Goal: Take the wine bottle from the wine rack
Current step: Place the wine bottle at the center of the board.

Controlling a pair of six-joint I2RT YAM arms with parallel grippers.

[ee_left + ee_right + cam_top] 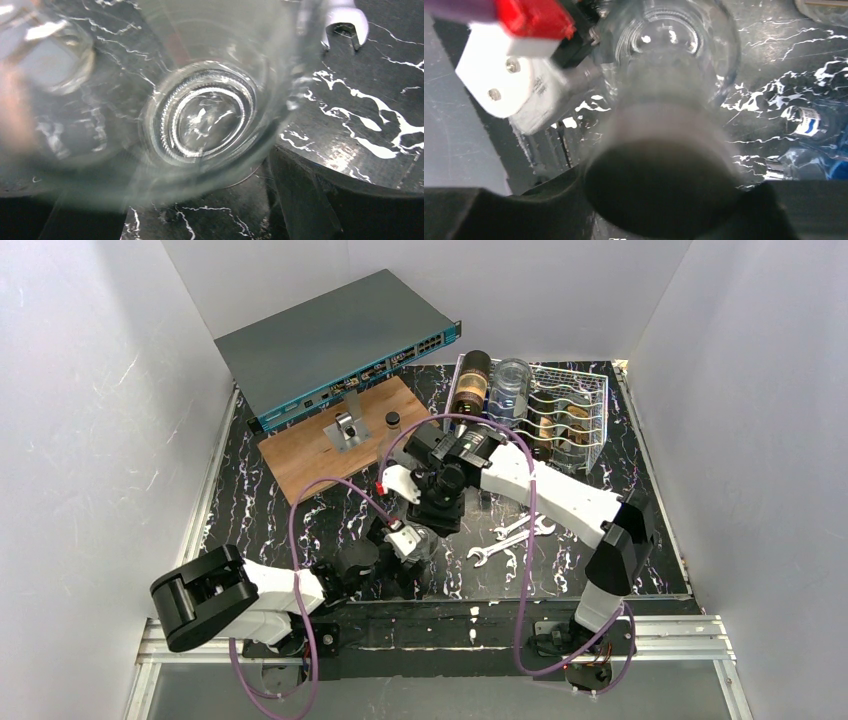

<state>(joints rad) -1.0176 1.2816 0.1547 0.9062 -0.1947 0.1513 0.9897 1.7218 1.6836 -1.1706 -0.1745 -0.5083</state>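
Right gripper astride clear bottle; dark bottle label unreadable.

Dark bottle, seemingly on wine rack

Bench black with white marble veins; wine rack white wire in wavy rows; wine bottle at the upper centre dark brown with a tan label. Switch box at the upper left grey with a teal front strip, board below it warm brown wood grain, wrenches silver, cables purple. Right arm white with black joints, glass bottle clear and colourless, red block on a white part in the upper left of the right wrist view.
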